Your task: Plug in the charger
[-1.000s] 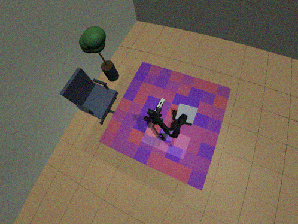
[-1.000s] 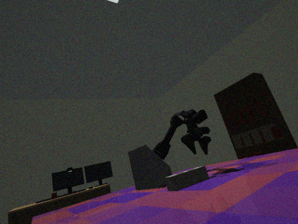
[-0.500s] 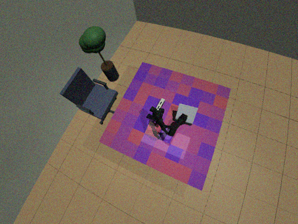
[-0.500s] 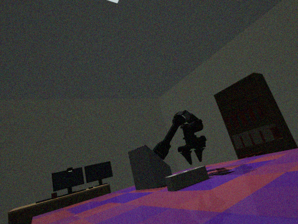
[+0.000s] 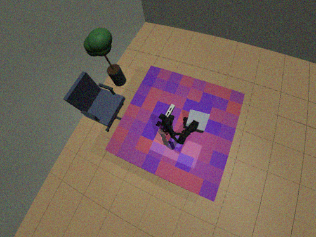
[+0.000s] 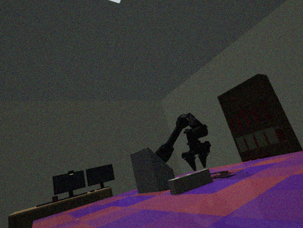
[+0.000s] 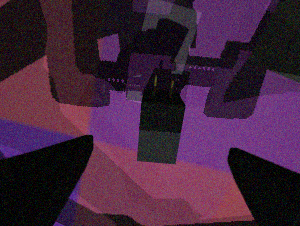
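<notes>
The charger (image 7: 161, 120) is a dark block lying on the purple and red mat (image 7: 235, 125), with its two yellowish prongs pointing away from the camera in the wrist view. My gripper (image 7: 161, 148) (image 6: 196, 160) (image 5: 164, 122) is open and empty, pointing down, with a finger on each side of the charger and above it. The power strip (image 5: 170, 109) (image 6: 190, 181) is a pale bar lying on the mat (image 5: 179, 175) just beyond the gripper. The arm hides the charger in the top view.
The arm's grey base block (image 5: 200, 118) (image 6: 148, 171) stands beside the power strip. A blue chair (image 5: 96, 100) and a potted plant (image 5: 101, 46) stand off the mat's far corner. A dark bookshelf (image 6: 256, 118) and a desk with two monitors (image 6: 83, 179) stand by the walls.
</notes>
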{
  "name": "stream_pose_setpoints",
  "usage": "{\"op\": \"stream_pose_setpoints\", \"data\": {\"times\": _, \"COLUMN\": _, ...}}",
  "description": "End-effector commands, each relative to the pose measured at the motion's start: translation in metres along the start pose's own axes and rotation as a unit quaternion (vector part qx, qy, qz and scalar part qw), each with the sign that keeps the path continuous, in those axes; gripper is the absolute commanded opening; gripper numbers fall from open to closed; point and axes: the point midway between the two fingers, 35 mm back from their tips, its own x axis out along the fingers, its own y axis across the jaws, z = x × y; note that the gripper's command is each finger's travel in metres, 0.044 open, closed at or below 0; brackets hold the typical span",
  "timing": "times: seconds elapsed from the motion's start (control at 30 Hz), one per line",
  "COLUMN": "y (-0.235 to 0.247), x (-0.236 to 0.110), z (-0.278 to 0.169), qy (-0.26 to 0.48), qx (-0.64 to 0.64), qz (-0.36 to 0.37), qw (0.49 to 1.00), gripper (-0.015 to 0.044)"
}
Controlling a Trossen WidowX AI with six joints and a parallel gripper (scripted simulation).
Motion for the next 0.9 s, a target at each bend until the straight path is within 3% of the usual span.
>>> {"op": "stream_pose_setpoints", "data": {"times": 0.0, "y": 0.0, "x": 0.006, "z": 0.0, "qy": 0.0, "qx": 0.003, "qz": 0.003, "qw": 1.0, "gripper": 0.044}}
{"op": "stream_pose_setpoints", "data": {"times": 0.87, "y": 0.001, "x": 0.047, "z": 0.002, "qy": 0.0, "qx": 0.002, "qz": 0.005, "qw": 1.0, "gripper": 0.044}}
